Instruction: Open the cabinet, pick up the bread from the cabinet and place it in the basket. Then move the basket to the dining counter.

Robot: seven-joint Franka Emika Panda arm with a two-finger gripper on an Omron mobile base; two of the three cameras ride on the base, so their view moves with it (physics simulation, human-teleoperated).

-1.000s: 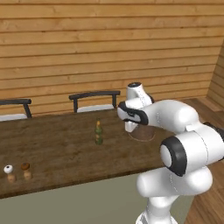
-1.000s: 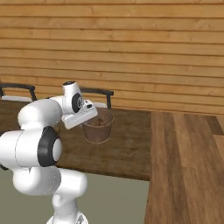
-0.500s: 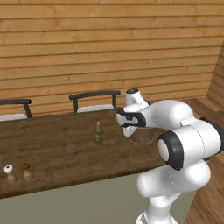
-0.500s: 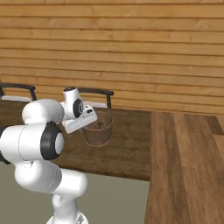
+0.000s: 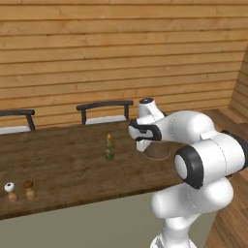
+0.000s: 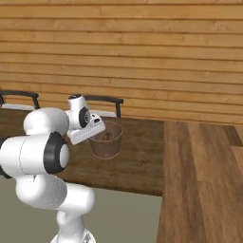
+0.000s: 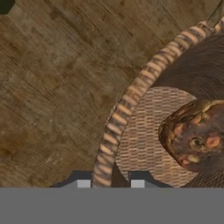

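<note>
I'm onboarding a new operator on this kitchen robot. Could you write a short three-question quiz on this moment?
1. True or false: the basket stands on the dining counter.
2. What lies inside the basket? A) the bread B) a green bottle C) nothing
3. Which part of the basket do the fingertips of the gripper straddle?

Key: 1 true. 2 A. 3 its rim, one tip outside and one inside.
</note>
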